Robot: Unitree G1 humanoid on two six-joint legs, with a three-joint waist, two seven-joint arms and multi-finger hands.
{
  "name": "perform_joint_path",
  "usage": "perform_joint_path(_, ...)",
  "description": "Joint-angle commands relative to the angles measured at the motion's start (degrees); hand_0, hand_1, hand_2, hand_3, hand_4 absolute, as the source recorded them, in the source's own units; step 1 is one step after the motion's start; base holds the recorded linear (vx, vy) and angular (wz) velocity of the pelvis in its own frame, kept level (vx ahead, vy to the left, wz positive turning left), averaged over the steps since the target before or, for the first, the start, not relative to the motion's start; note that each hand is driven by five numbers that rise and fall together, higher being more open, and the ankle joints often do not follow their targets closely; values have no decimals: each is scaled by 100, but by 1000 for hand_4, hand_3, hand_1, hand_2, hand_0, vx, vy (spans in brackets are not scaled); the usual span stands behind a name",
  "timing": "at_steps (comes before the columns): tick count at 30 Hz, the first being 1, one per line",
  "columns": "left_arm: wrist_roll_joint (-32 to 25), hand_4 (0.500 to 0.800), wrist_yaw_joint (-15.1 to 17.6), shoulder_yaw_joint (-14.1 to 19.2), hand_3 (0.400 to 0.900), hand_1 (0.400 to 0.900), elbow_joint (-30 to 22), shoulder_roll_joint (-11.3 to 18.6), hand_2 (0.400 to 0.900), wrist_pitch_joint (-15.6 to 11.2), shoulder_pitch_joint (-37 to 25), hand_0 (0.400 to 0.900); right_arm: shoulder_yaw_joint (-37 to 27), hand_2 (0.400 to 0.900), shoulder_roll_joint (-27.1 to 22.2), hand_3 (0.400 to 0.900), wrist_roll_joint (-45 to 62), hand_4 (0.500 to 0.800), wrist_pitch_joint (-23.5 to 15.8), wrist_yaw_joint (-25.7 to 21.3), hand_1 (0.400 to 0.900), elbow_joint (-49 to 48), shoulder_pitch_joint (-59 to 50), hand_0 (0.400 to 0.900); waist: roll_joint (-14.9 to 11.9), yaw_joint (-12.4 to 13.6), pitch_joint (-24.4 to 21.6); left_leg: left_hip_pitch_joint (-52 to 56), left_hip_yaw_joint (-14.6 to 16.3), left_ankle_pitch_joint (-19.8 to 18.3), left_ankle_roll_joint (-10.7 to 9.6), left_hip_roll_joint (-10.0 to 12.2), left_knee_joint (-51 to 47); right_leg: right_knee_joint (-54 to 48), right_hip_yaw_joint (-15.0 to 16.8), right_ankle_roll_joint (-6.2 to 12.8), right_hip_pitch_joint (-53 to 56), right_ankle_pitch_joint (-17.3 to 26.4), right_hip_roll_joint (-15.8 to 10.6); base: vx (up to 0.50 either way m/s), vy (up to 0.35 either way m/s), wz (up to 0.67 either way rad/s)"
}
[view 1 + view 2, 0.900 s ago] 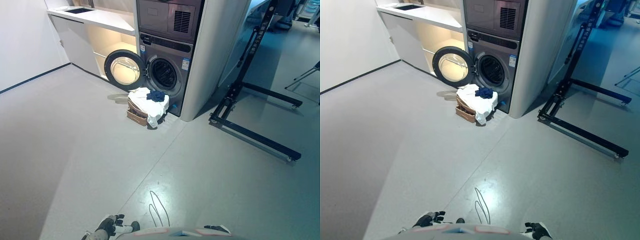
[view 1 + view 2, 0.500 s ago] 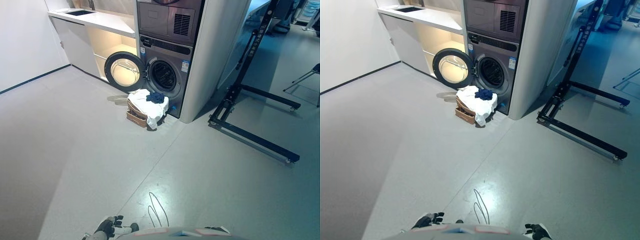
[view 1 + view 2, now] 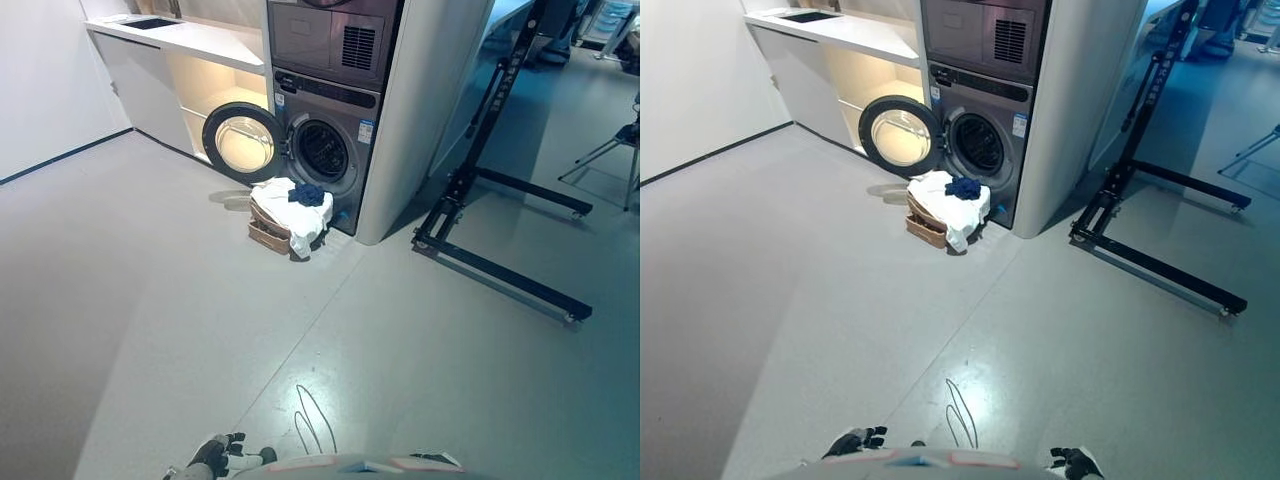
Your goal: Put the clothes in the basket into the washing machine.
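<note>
Grey polished floor stretches between the humanoid and its work: a front-loading washing machine [image 3: 325, 150] stands well ahead, its round door [image 3: 243, 142] swung wide to the left and the dark drum mouth exposed. Just in front of the machine, touching or nearly touching its base, sits a woven basket [image 3: 266, 230] heaped with clothes, a white garment [image 3: 292, 205] draped over the rim and a dark blue item [image 3: 307, 194] on top. To the left runs a white counter [image 3: 190, 38] with a lit recess beneath; to the right a black wheeled stand [image 3: 500, 255] lies across the floor, near the machine's side panel. Both hands show only at the bottom edge of the views, holding nothing: the left hand [image 3: 222, 457] with its fingers spread open, and the right hand [image 3: 1073, 463], too little of which shows to tell whether it is spread or curled. The step in hand looks to be the approach, with no clothing moved yet. Doing it well probably means heading straight for the basket, keeping left of the stand's legs, stopping short enough that the basket is within reach without being knocked, and staying clear of the open door so the path from basket to drum is unobstructed
</note>
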Motion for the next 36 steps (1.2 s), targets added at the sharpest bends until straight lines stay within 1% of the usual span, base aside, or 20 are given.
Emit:
perform_joint_path(1,-19,800,13,124,900,900,408,-14,900,-70,-327,900,-108,900,-289,900,-68,800,47,-61,900,132,-225,900,158,153,119,172,-14,-755,269,-390,228,867,281,501,-791,604,-338,30,106,-16)
perform_joint_path(4,-36,800,9,141,900,900,406,-4,900,-75,-355,900,-195,900,-305,900,-52,800,52,-73,900,155,-247,900,167,165,181,132,-42,-897,403,-517,413,1450,339,533,-970,672,-484,54,139,-2)
perform_joint_path(8,-20,800,20,46,900,900,349,51,900,-103,-390,900,-304,900,-372,900,12,800,21,-110,900,174,-247,900,212,42,487,334,-126,-932,557,-649,438,3021,496,544,-1659,1897,-658,60,172,21)
perform_joint_path(9,-24,800,17,2,900,900,346,77,900,-103,-423,900,-287,900,-380,900,13,800,12,-114,900,154,-249,900,247,3,591,379,-191,-924,565,-638,446,3300,552,509,-1844,1992,-656,94,149,42)
perform_joint_path(11,22,800,-14,-75,900,900,383,77,900,-63,-497,900,-297,900,-400,900,44,800,-4,-124,900,135,-272,900,346,-107,704,479,-336,-991,558,-569,465,3614,524,427,-2190,1704,-545,155,97,44)
perform_joint_path(13,29,800,-16,-101,900,900,425,92,900,-68,-542,900,-314,900,-399,900,66,800,-19,-103,900,144,-239,900,370,-241,684,636,-465,-1103,504,-551,398,3196,522,337,-2532,1447,-431,269,16,50)
perform_joint_path(15,41,800,4,-110,900,900,409,100,900,-86,-592,900,-323,900,-393,900,111,800,-29,-104,900,124,-236,900,334,-333,724,813,-601,-1252,450,-560,372,2599,449,331,-2552,1379,-448,304,-64,44)
perform_joint_path(17,34,800,33,-164,900,900,379,89,900,-125,-642,900,-331,900,-384,900,142,800,-42,-101,900,70,-235,900,268,-456,743,1055,-746,-1465,385,-578,347,1612,462,400,-2786,1568,-406,374,-115,45)
perform_joint_path(18,18,800,45,-185,900,900,362,87,900,-141,-682,900,-348,900,-384,900,140,800,-39,-103,900,45,-243,900,193,-563,726,1235,-832,-1567,358,-612,292,1067,513,476,-2981,1795,-393,430,-123,45)
perform_joint_path(20,-1,800,61,-194,900,900,357,79,900,-163,-693,900,-369,900,-383,900,135,800,-26,-105,900,-17,-239,900,218,-666,746,1556,-936,-1721,299,-507,175,481,439,549,-3034,2052,-282,428,-122,34)
perform_joint_path(22,-16,800,67,-177,900,900,375,60,900,-165,-689,900,-393,900,-374,900,114,800,-10,-108,900,-26,-225,900,203,-747,711,1791,-1049,-1851,250,-446,128,335,302,554,-3139,2158,-206,405,-141,36)
perform_joint_path(23,-1,800,56,-181,900,900,371,43,900,-160,-673,900,-388,900,-377,900,112,800,-16,-101,900,-13,-192,900,181,-761,640,1870,-1110,-1914,215,-426,136,312,275,499,-3039,2128,-150,402,-193,44)
perform_joint_path(25,10,800,65,-170,900,900,390,3,900,-162,-648,900,-399,900,-405,900,157,800,-46,-89,900,8,-151,900,196,-771,431,1889,-1223,-1941,168,-299,297,450,416,335,-2943,2034,65,467,-254,36)
perform_joint_path(27,-23,800,76,-155,900,900,379,-31,900,-154,-641,900,-401,900,-434,900,172,800,-65,-69,900,42,-160,900,294,-769,305,1916,-1300,-1705,41,-90,529,713,303,221,-2960,1850,228,459,-255,25)
perform_joint_path(28,-38,800,66,-152,900,900,368,-67,900,-154,-627,900,-393,900,-437,900,179,800,-70,-82,900,62,-177,900,347,-742,269,1843,-1323,-1491,-45,-22,781,783,211,147,-2877,1728,294,273,-151,13)
perform_joint_path(29,-38,800,66,-151,900,900,368,-67,900,-154,-627,900,-393,900,-437,900,180,800,-70,-82,900,62,-177,900,348,-743,269,1843,-1324,-1491,-45,-22,782,783,210,147,-2877,1727,294,414,-201,16)
perform_joint_path(30,-58,800,37,-138,900,900,306,-110,900,-145,-602,900,-356,900,-464,900,217,800,-99,-74,900,17,-230,900,420,-684,260,1628,-1317,-825,-220,32,1607,1066,178,37,-2660,1432,466,434,-218,12)
perform_joint_path(32,-62,800,46,-176,900,900,185,-133,900,-145,-612,900,-291,900,-478,900,281,800,-111,-65,900,-88,-298,900,317,-589,321,1053,-1200,-71,-361,-114,3001,986,302,-118,-2224,1291,504,486,-297,-3)
perform_joint_path(34,-122,800,69,-170,900,900,85,-100,900,-167,-649,900,-293,900,-523,900,397,800,-132,-89,900,-191,-393,900,44,-376,480,326,-1121,22,-406,-559,4195,910,510,-150,-1893,1221,335,335,-275,-32)
perform_joint_path(36,-157,800,106,-168,900,900,41,-98,900,-180,-662,900,-171,900,-513,900,423,800,-122,-104,900,-225,-494,900,-98,-160,610,-388,-758,-205,-220,-493,4716,921,647,-235,-1592,1028,335,344,-257,-48)
